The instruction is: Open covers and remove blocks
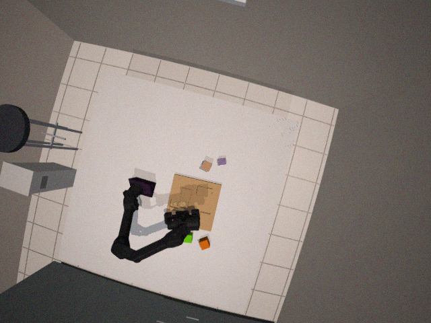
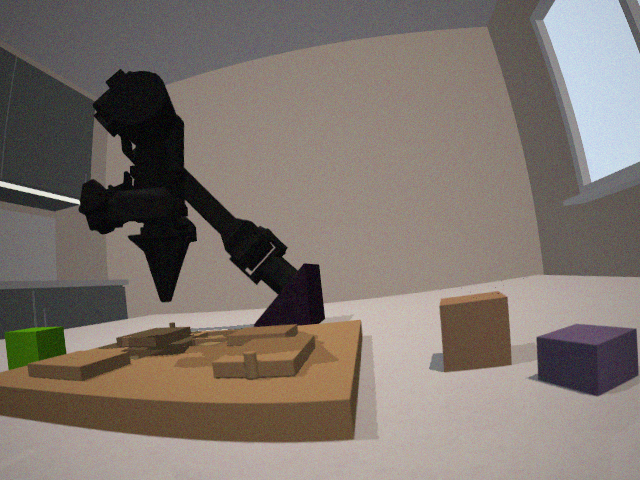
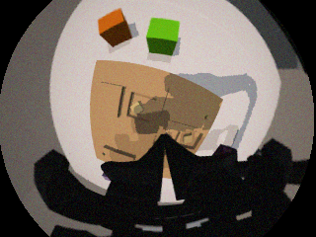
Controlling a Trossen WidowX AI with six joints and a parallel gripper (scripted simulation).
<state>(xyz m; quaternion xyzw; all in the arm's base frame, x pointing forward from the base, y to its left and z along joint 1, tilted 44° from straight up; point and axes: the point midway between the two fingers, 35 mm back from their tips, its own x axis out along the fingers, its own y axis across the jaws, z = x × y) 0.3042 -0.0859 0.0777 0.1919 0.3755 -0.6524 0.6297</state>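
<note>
My gripper (image 2: 165, 300) (image 3: 164, 136) is shut and empty, raised above the wooden board (image 1: 215, 194) (image 2: 180, 417) (image 3: 102, 111). An orange block (image 1: 204, 244) (image 3: 115, 27) and a green block (image 1: 188, 237) (image 2: 35, 347) (image 3: 163, 36) rest on the table on one side of the board. A tan block (image 1: 206, 165) (image 2: 474, 333) and a purple block (image 1: 221, 161) (image 2: 584, 356) rest on the opposite side. Wooden covers show, including a front left one (image 2: 77, 364) and a pinned one (image 2: 273, 365). Shadow and the arm obscure some wells; I cannot tell every cover's state.
The arm's dark base (image 1: 144, 186) (image 2: 302, 302) stands beside the board. A grey box (image 1: 38, 177) and a round black stool (image 1: 13, 128) are at the far left of the top view. Dark cabinets (image 1: 87, 292) border its lower edge.
</note>
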